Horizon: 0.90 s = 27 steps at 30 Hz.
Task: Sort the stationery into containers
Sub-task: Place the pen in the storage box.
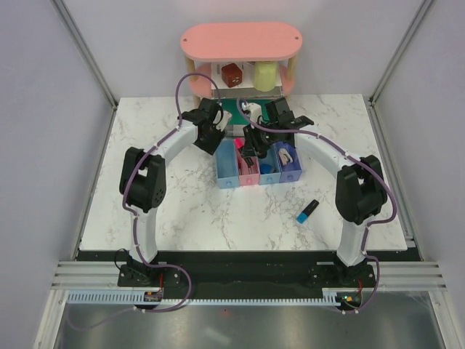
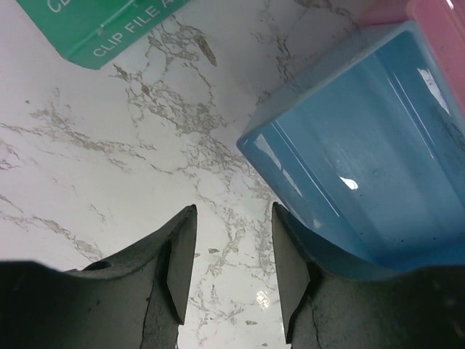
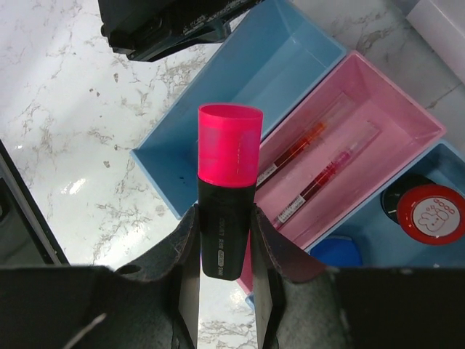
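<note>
Four joined bins stand mid-table: light blue (image 1: 225,174), pink (image 1: 248,179), blue (image 1: 269,177), purple-blue (image 1: 291,173). My right gripper (image 3: 224,233) is shut on the pink-ended black highlighter (image 3: 229,189) and holds it above the edge between the light blue bin (image 3: 276,73) and the pink bin (image 3: 407,116). Two thin red pens (image 3: 294,154) lie in the pink bin. A red-black round piece (image 3: 432,214) and a blue piece (image 3: 336,253) lie in the blue bin. My left gripper (image 2: 232,254) is open and empty beside the light blue bin (image 2: 363,160). The blue-ended highlighter (image 1: 307,211) lies on the table at the right.
A flat green clip file (image 1: 236,113) lies behind the bins; it also shows in the left wrist view (image 2: 94,29). The pink two-tier shelf (image 1: 241,43) at the back holds a brown object (image 1: 232,74) and a yellow one (image 1: 265,75). White walls close in three sides.
</note>
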Tool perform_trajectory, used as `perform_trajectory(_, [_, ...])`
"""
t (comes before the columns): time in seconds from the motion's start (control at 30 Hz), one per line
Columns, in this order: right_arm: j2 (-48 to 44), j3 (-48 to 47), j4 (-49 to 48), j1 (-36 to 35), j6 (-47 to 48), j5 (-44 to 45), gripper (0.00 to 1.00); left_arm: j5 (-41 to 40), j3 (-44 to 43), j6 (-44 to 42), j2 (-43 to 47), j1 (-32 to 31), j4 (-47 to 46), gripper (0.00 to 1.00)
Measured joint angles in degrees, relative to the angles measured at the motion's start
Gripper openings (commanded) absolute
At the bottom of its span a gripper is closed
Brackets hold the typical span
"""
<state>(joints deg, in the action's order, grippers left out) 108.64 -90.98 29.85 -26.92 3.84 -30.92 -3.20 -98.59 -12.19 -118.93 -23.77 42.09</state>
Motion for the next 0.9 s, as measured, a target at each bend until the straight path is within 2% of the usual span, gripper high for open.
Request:
perform_trajectory(0.2, [2.6,-0.02,-2.23,-1.9,-1.11,-0.57,0.0,-0.39,3.87,0.74,4.26,0.35,-1.05,0.55])
perform_trajectory(0.57, [9.99,-5.86,-3.54,-5.4,-2.89,-1.51,0.0,1.99,15.21,0.59,28.65,1.62,-0.22,0.56])
perform_trajectory(0.8, [11.82,-7.78,-4.68,-5.62,-3.17,-1.38,0.0,3.61,18.67,0.57,33.33,1.62,2.01,0.56])
perform_trajectory(0.83, [12.09,-7.78,-4.68,-5.62,-3.17,-1.36,0.01,3.69,18.86,0.57,33.33,1.62,2.27,0.56])
perform_trajectory(0.9, [12.81,-7.78,-4.7,-5.62,-3.15,-1.31,0.13,3.8,19.17,0.57,33.33,1.62,2.82,0.56])
